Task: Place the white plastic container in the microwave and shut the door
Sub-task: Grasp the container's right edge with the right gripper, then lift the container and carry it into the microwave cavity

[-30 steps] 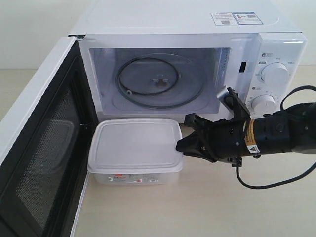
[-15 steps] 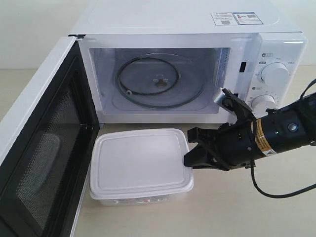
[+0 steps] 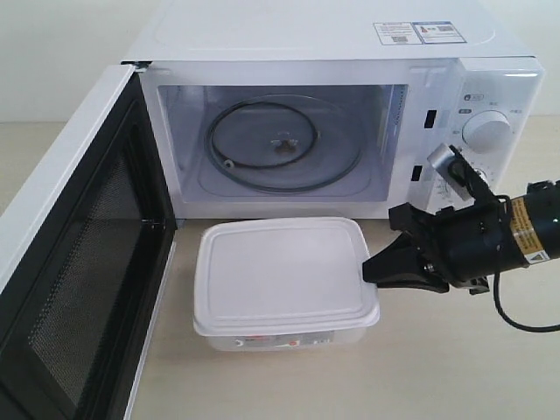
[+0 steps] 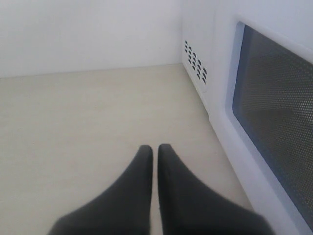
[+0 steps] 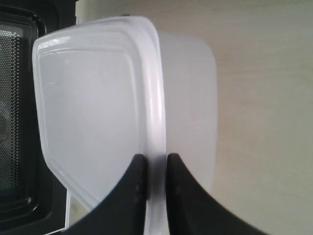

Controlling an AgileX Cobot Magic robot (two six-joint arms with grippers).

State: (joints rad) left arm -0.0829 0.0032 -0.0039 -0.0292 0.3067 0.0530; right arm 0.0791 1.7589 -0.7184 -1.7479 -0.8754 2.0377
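My right gripper (image 3: 374,269) is narrow, with its fingers (image 5: 136,182) pinching the right rim of the white plastic container (image 3: 284,273). The container has an opaque white lid, rounded corners and a small red label on its near side. It is just in front of the microwave (image 3: 306,35), still outside. The cavity mouth is wider than the box. The door (image 3: 83,254) stands open on the left, near the box's left edge. My left gripper (image 4: 152,149) is closed on nothing, beside the door's outer face.
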